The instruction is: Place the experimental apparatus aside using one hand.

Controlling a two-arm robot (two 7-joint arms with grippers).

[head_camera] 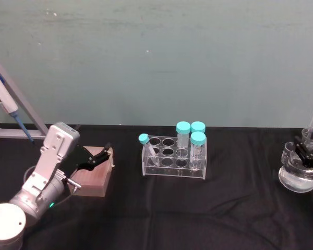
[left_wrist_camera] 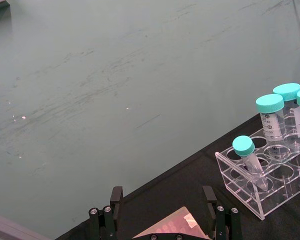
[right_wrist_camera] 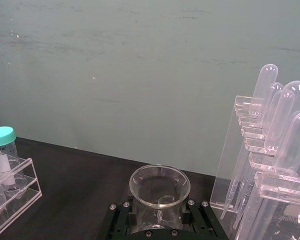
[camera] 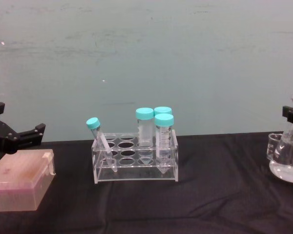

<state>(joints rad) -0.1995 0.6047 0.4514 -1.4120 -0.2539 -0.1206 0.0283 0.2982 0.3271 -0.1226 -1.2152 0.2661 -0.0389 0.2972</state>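
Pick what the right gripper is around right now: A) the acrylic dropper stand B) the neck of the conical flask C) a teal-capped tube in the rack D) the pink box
B. In the right wrist view the right gripper has its fingers on both sides of the conical flask just below the rim; the head view shows the flask at the table's right end, black fingers at its neck.

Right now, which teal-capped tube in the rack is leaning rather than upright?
The lone tube at the rack's left end; it tilts outward, while the three others stand upright together.
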